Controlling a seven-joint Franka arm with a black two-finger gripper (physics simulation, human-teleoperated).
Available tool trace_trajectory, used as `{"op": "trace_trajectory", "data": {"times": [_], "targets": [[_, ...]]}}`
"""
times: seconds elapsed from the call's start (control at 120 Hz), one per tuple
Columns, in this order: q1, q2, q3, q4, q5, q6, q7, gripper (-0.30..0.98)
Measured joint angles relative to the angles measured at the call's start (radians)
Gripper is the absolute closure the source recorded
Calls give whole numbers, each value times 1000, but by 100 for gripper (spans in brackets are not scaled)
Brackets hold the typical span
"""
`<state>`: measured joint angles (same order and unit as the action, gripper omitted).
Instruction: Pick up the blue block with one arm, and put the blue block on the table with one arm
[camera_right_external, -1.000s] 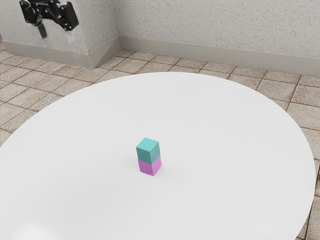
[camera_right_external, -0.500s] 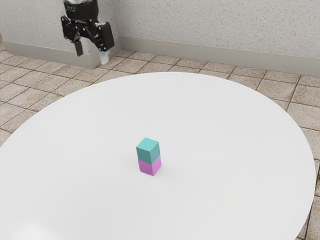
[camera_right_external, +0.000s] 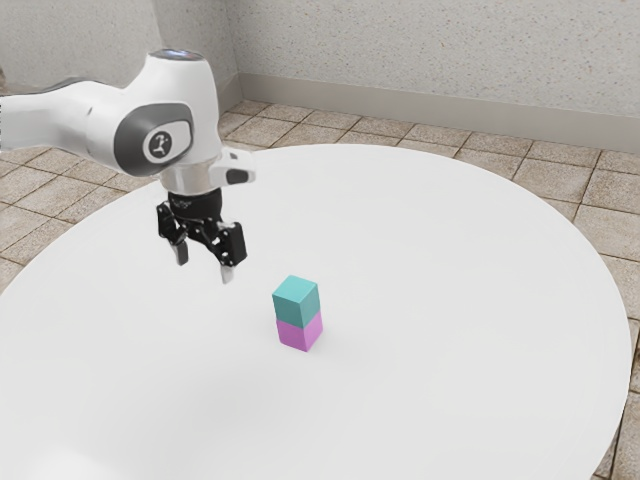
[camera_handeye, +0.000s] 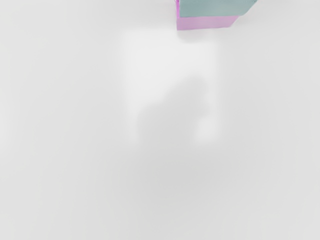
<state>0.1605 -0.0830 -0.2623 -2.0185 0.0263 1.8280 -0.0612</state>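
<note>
My gripper (camera_right_external: 204, 267) hangs above the white table (camera_right_external: 440, 260), its two fingers apart with nothing between them. To its right in the exterior view, the teal-blue block (camera_right_external: 296, 301) rests on top of the pink-purple block (camera_right_external: 300, 332), which stands on the table. The stack is upright, and the gripper is higher than it and not touching it. In the wrist view the blue block (camera_handeye: 215, 7) is cut off by the picture's edge, with a strip of the pink block (camera_handeye: 206, 22) showing below it.
The round table's far edge curves behind the stack in the exterior view, with tiled floor (camera_right_external: 560, 180) and a wall (camera_right_external: 430, 50) beyond. A soft shadow lies on the table (camera_handeye: 75, 125) in the wrist view.
My gripper has come in from the exterior view's upper left, moving right and down toward the stack, and more of the arm is in view. Both blocks have stayed where they were.
</note>
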Motion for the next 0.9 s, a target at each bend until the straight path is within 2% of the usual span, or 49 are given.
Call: {"op": "trace_trajectory", "data": {"times": [0.392,0.6,0.783,0.9], "targets": [[-11,45,-37,-29,-54,137,-1,0],[-20,137,-54,3,-42,158,0,0],[-69,172,-55,14,-22,193,18,0],[-66,186,-52,23,-18,209,32,0]]}}
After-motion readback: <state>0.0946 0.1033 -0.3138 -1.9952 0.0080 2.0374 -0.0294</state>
